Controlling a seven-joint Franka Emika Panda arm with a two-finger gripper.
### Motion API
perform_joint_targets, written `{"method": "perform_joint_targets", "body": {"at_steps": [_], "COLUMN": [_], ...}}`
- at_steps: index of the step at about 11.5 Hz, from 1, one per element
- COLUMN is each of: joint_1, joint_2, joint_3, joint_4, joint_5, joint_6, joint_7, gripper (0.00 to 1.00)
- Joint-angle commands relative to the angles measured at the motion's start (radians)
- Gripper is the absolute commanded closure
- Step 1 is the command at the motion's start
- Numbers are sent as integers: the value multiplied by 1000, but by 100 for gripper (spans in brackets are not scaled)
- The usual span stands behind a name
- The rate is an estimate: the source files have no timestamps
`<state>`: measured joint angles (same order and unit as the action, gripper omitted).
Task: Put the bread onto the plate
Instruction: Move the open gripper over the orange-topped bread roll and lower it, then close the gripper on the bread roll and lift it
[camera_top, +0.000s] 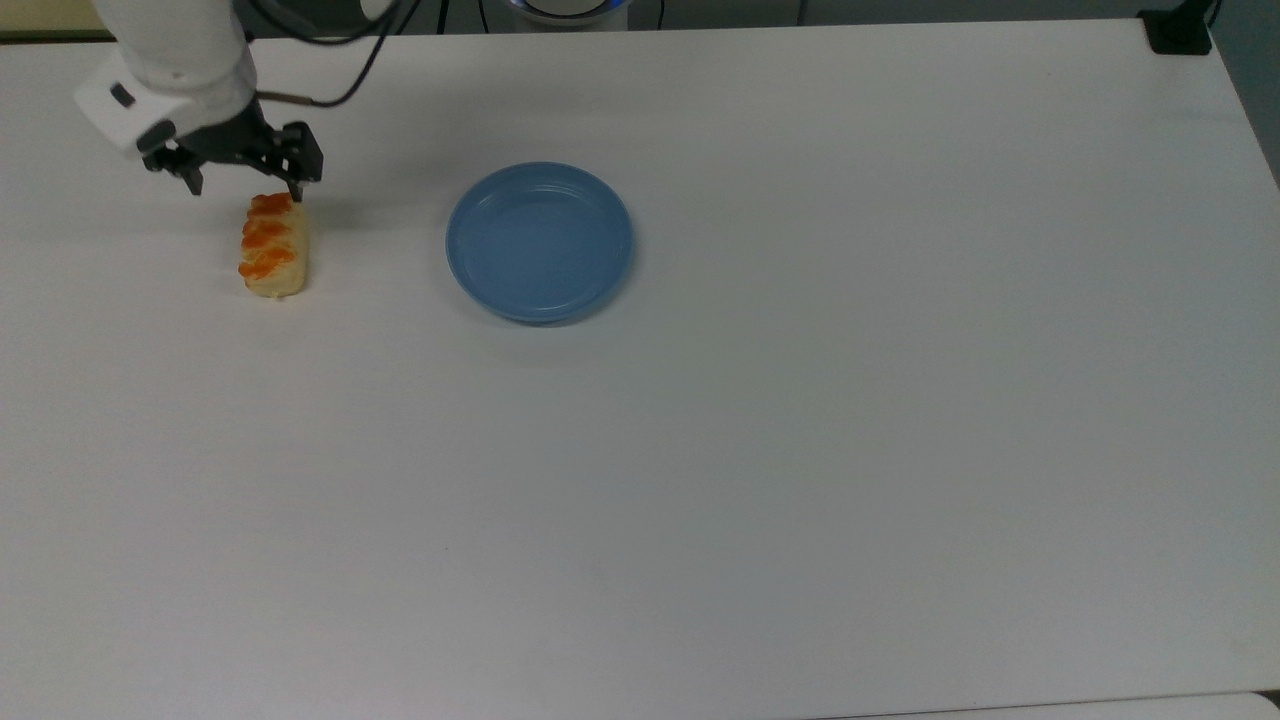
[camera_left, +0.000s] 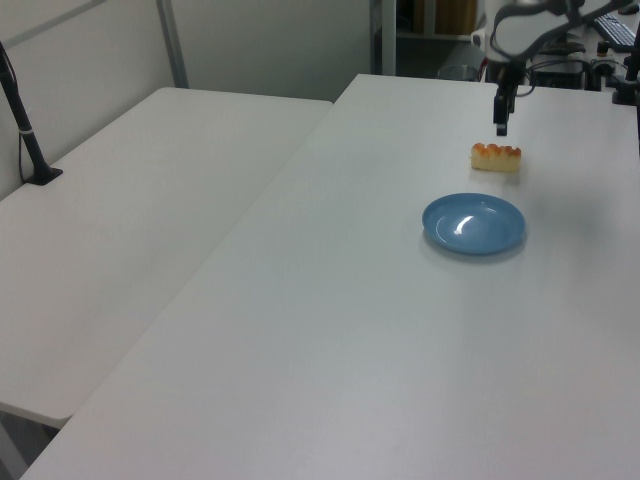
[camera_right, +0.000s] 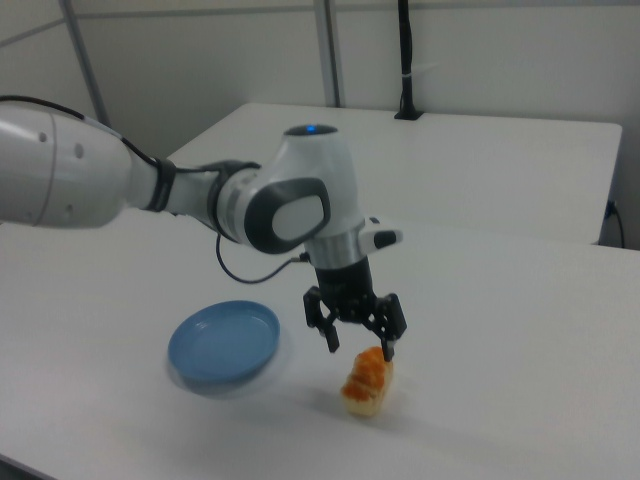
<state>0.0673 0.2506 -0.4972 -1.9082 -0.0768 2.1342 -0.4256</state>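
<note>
The bread (camera_top: 272, 245), a pale-yellow roll with orange glazed segments, lies on the white table at the top view's left; I also see the bread (camera_left: 496, 156) in the left view and the bread (camera_right: 367, 381) in the right view. The round blue plate (camera_top: 539, 241) sits empty to its right in the top view, and the plate (camera_left: 474, 222) and plate (camera_right: 222, 344) also show from the sides. My gripper (camera_top: 244, 187) hovers open just above the bread's far end, fingers spread wide and holding nothing; the gripper (camera_right: 360, 347) is just above the roll in the right view.
The white table (camera_top: 800, 450) spreads wide to the top view's right and front. A second white table (camera_left: 130, 220) adjoins it at the left view's left, with a black post (camera_left: 25, 125) on it. A black clamp (camera_top: 1178, 30) sits at the top view's far right corner.
</note>
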Motion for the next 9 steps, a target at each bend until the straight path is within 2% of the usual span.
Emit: {"method": "perform_joint_targets", "body": {"at_steps": [1, 2, 3, 4, 5, 6, 7, 9], "joint_1": [5, 0, -3, -1, 2, 9, 15, 74], "joint_2": [106, 128, 143, 148, 141, 119, 87, 27], "joint_3": [-9, -8, -8, -8, -6, 0, 11, 37], "joint_4": [-15, -15, -15, -17, -15, -15, -12, -8], "joint_5": [-1, 2, 3, 5, 11, 15, 38, 49], "joint_6": [117, 145, 159, 162, 159, 145, 110, 20], "joint_7": [-16, -10, -10, -10, -1, 5, 43, 100], "gripper": [0, 2, 10, 34, 63, 77, 77, 76]}}
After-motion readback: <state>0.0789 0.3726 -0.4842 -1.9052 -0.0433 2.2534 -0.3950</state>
